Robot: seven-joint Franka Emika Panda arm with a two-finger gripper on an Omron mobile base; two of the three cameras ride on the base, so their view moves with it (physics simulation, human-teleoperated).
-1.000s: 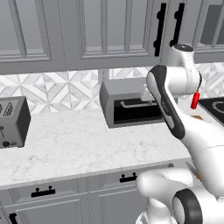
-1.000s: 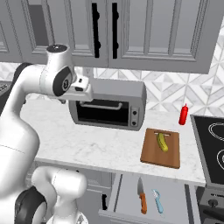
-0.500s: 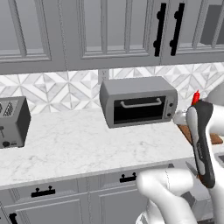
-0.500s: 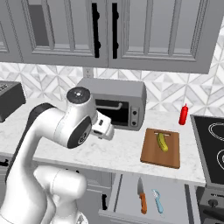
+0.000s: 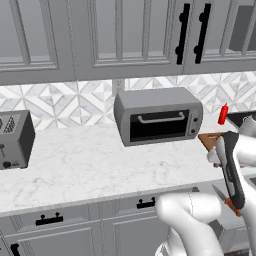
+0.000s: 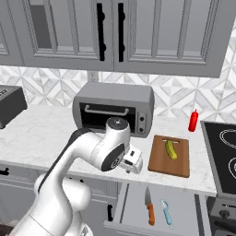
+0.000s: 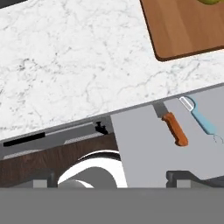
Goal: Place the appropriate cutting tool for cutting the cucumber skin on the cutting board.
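left base view: toaster oven [image 5: 158, 122] on the marble counter [image 5: 85, 165], toaster [image 5: 15, 140] at far left, red bottle [image 5: 222, 114] at right. right base view: cucumber [image 6: 171, 149] lying on the cutting board [image 6: 170, 156]; open drawer [image 6: 161, 213] holding a knife [image 6: 149, 207] and a peeler [image 6: 165, 211]; gripper [image 6: 136, 162] beside the board. hand view: knife, peeler just beside it; cannot tell how the jaws stand.

A grey toaster oven [image 6: 114, 109] stands on the white marble table [image 5: 75, 165] below grey wall cabinets [image 6: 138, 32], a toaster [image 5: 14, 140] far to its left, a red bottle [image 6: 193, 120] and black stovetop [image 6: 223, 152] to its right.
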